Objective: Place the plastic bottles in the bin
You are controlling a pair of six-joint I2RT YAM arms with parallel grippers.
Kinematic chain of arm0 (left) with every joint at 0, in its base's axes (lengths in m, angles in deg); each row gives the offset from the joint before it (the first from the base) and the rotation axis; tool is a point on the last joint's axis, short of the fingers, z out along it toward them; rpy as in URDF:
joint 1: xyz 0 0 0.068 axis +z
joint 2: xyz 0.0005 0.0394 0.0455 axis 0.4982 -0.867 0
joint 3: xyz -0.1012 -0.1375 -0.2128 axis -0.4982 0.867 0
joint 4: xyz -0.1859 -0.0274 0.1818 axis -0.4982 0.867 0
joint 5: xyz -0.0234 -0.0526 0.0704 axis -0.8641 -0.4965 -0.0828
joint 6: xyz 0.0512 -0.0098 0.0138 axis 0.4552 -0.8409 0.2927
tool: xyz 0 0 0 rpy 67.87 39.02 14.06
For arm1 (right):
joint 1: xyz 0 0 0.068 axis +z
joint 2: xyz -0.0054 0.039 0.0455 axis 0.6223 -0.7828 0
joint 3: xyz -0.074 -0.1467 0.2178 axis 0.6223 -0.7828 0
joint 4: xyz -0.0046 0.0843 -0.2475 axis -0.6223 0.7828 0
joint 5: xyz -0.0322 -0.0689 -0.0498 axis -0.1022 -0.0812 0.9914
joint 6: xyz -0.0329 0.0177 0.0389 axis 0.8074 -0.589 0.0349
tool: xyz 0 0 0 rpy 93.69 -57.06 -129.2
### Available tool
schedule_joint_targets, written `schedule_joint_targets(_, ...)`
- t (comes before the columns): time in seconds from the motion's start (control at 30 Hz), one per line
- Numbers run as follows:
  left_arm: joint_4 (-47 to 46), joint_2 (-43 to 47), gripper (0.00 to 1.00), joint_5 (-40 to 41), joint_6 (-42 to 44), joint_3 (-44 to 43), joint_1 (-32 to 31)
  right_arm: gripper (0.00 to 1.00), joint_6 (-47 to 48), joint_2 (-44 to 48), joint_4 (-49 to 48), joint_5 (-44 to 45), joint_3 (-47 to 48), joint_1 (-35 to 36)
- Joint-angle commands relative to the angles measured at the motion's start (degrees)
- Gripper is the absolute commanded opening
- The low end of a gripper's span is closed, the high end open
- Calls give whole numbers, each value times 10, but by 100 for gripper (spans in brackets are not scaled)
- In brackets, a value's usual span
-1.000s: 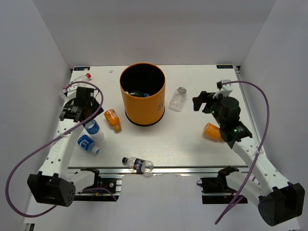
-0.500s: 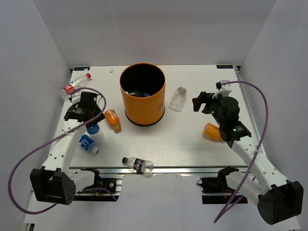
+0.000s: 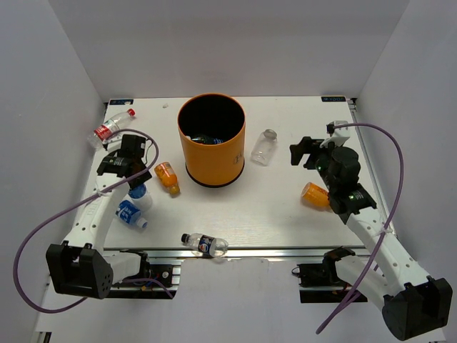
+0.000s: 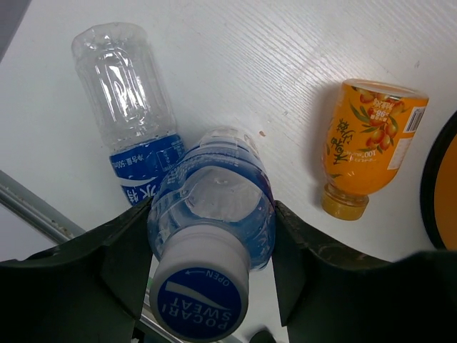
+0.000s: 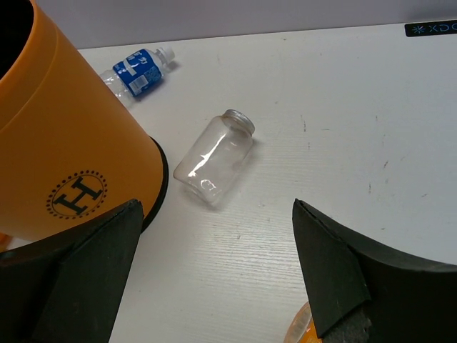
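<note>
- Left wrist view: the left gripper point(image 4: 212, 239) has its fingers pressed against both flanks of the blue bottle point(image 4: 212, 207), just under the cap, left of the bin point(image 3: 214, 163).
- Best to lift straight up first, clearing the clear bottle point(image 4: 128, 136) lying alongside and the orange bottle point(image 4: 371, 143) nearer the bin. Release only over the bin's black mouth.
- The right gripper point(image 3: 303, 153) is spread wide and empty, facing the jar point(image 5: 214, 158) right of the bin.

Bright, even, diffuse light from above, white tabletop point(image 3: 285, 207) nearly washed out, faint soft shadows beside the bottles point(image 3: 166, 177), bin point(image 3: 214, 166) interior deep black, mild sheen on the blue-labelled bottle point(image 4: 214, 193), all views sharp, wrist views' lower corners dark.
</note>
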Motion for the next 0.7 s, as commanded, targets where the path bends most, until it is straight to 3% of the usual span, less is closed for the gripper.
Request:
schedule_joint_targets(0.0,22,10,39,36,-13,-43,0,89,0,8,-19,11,-2,-4)
schedule_joint_targets(0.13,32,41,28,61,-36,-92,0,89,0,8,-22,12,-3,-6)
schedule_joint_targets(0.27,6,74,28,75,-70,-172,0,89,5,8,-34,14,-9,-9)
schedule_joint_targets(0.3,-39,89,29,55,-64,-194,0,89,5,6,-38,15,-12,-10)
schedule_joint_targets(0.43,-203,101,31,-185,-29,-206,0,89,3,-7,-32,11,-4,-15)
schedule_joint_targets(0.67,-309,9,27,-378,-2,-269,-29,89,-1,-14,-28,15,-3,-25)
